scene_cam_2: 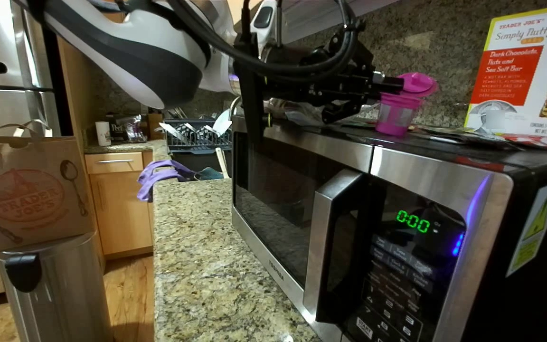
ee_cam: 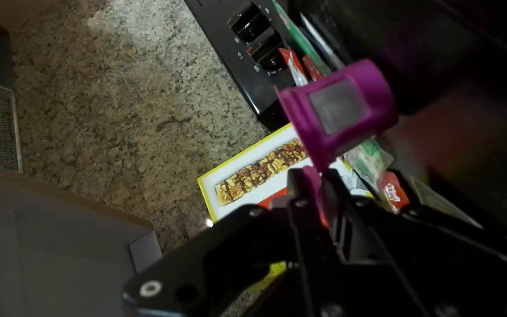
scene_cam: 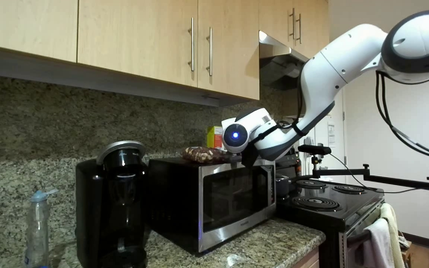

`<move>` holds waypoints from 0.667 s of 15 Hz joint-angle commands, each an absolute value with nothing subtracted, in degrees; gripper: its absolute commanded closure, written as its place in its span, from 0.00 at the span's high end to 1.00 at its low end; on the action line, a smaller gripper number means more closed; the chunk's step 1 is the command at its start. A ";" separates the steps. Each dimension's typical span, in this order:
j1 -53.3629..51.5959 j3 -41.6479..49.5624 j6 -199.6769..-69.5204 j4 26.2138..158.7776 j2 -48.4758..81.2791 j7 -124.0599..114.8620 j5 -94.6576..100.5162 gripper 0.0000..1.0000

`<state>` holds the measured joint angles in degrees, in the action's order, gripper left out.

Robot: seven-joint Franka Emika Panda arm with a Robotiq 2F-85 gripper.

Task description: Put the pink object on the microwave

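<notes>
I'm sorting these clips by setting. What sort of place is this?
A kitchen, probably in a home: it has a coil-burner stove, a microwave and a coffee maker.

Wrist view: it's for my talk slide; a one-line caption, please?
Magenta mesh-windowed plastic cup at the tip of the black two-fingered gripper, a yellow-edged white cardboard box behind.

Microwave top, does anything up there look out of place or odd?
The pink mesh coffee pod looks odd: its lid is flipped open, not shut. Packets lie untidily near the Simply Nutty box. I see no spill.
</notes>
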<state>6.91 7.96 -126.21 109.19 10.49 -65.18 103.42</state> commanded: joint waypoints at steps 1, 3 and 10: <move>8.15 7.47 -129.12 110.60 8.07 -63.92 103.73 0.45; 8.30 7.51 -130.26 110.68 7.37 -63.93 103.67 0.58; 7.84 7.29 -131.79 111.91 0.88 -68.27 94.97 1.00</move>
